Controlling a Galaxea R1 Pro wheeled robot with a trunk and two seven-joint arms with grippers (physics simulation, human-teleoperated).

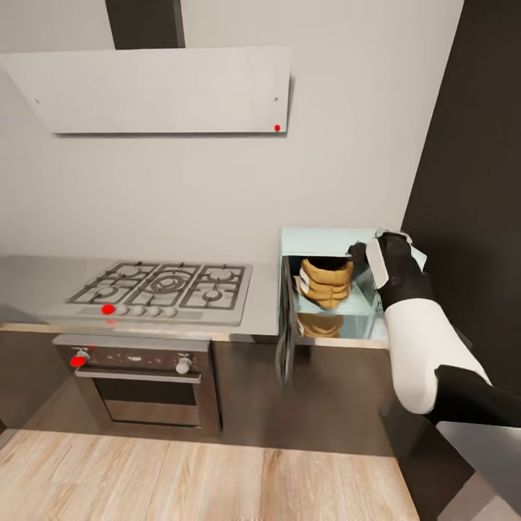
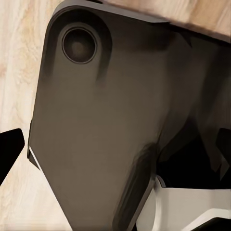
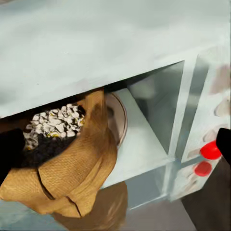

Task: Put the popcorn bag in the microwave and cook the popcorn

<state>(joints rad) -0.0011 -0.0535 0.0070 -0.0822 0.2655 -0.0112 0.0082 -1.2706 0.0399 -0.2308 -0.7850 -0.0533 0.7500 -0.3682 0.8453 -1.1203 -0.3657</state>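
The right gripper is held just above the popcorn bag, which is seen inside the open microwave; popcorn is visible within. Its finger spread cannot be told.

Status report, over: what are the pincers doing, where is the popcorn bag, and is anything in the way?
Right pincer at microwave mouth, state unclear. Popcorn bag upright inside, popcorn showing at its top. Door open; nothing blocking.
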